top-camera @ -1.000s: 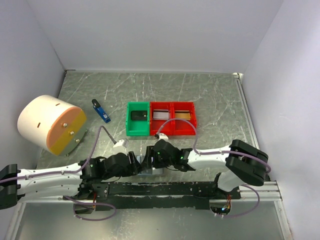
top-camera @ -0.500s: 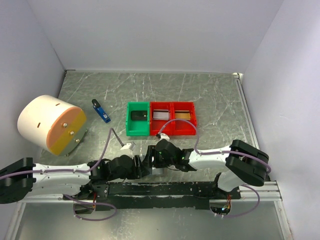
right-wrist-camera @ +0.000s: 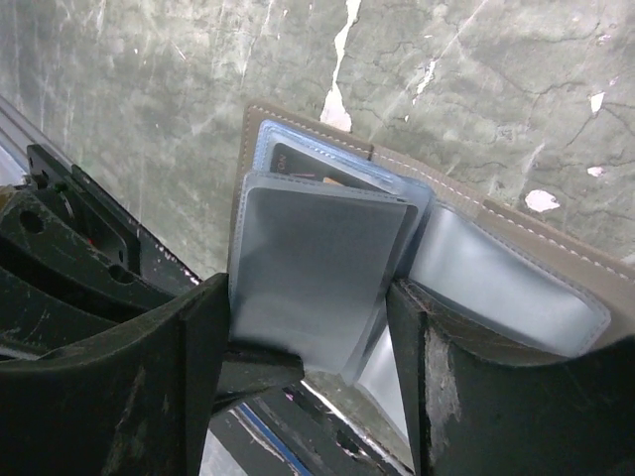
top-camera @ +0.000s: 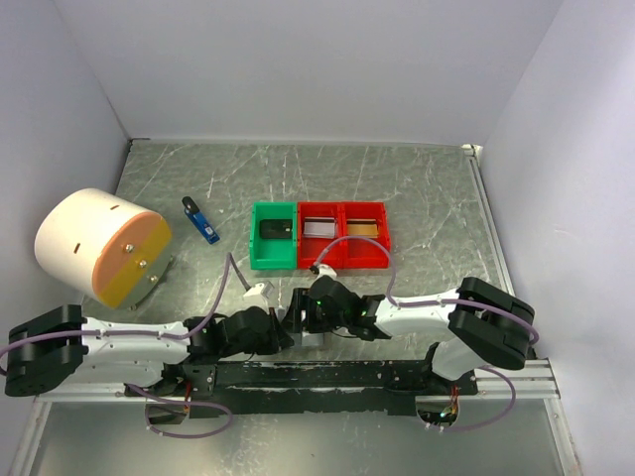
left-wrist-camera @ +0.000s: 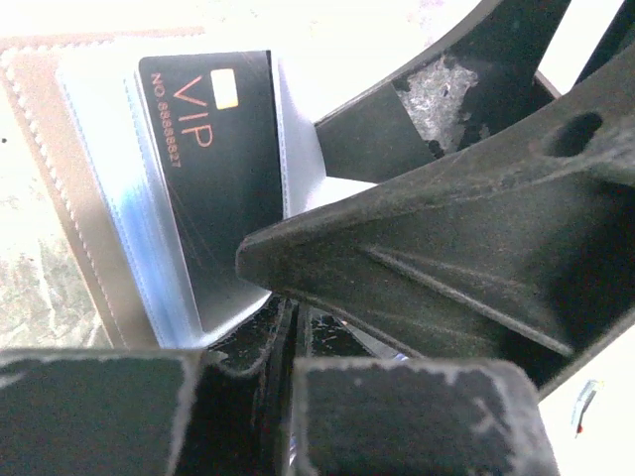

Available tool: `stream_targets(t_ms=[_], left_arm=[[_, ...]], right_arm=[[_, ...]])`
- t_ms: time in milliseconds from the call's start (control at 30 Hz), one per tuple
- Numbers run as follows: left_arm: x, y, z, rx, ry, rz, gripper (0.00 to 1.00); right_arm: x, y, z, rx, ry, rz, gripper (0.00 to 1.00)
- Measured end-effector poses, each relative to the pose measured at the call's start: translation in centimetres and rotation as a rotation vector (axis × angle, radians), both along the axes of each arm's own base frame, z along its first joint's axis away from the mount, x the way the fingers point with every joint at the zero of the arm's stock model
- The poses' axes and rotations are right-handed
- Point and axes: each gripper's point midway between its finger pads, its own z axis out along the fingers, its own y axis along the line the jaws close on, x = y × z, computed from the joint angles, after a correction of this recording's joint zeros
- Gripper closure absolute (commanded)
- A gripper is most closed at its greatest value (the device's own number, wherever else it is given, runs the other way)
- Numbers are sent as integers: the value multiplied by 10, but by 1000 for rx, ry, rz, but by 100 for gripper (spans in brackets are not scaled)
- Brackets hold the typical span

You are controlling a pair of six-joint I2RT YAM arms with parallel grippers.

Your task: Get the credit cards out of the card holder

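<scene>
A robotics lab test cell. Plain white walls point(top-camera: 298, 69) close in a marbled grey-green bench point(top-camera: 427, 188) on three sides. Two white-and-black robot arms, the left arm point(top-camera: 129, 342) and the right arm point(top-camera: 427, 315), are bolted to a black rail point(top-camera: 317, 375) along the near edge and trail purple cables point(top-camera: 211, 297). The props are set out as for a trial: a green tray point(top-camera: 254, 238) beside two red trays point(top-camera: 343, 264), and a white-and-orange cylinder point(top-camera: 84, 238) on a metal bracket.

Left gripper point(top-camera: 284, 328) and right gripper point(top-camera: 302, 317) crowd the holder point(top-camera: 308, 338) at the near edge, with no gap between them. Trays point(top-camera: 298, 236) stand just beyond. A drum point(top-camera: 97, 246) blocks the left, with a gadget point(top-camera: 200, 220) near it. The table point(top-camera: 437, 198) lies bare far and right.
</scene>
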Motion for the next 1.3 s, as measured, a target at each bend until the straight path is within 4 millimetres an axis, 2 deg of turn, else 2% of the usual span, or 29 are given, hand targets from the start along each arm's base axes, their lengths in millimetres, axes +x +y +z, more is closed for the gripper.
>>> stream_targets(t_ms=[167, 333, 400, 633, 767, 867, 967, 1133, 1300], left_arm=[[2, 1, 6, 25, 14, 20, 93], [6, 3, 16, 56, 7, 44, 93], [8, 5, 19, 82, 5, 53, 93], [11, 11, 33, 203, 0, 41, 93], [14, 2, 41, 296, -3, 2, 90], [12, -7, 37, 400, 0, -33, 88], [6, -18, 24, 539, 7, -79, 85], [6, -41, 3, 748, -14, -100, 59], [3, -54, -7, 877, -43, -126, 45]], right_arm=[[2, -3, 7, -27, -14, -3, 28], [9, -12, 30, -49, -52, -26, 27], [17, -14, 44, -48, -74, -54, 27], [64, -36, 87, -17, -147, -245, 28], [70, -45, 100, 24, -166, -301, 29], [66, -56, 94, 30, -163, -332, 29], [59, -74, 80, 23, -153, -361, 29], [51, -111, 59, -34, -142, -441, 27], [45, -148, 46, -110, -155, -501, 25]])
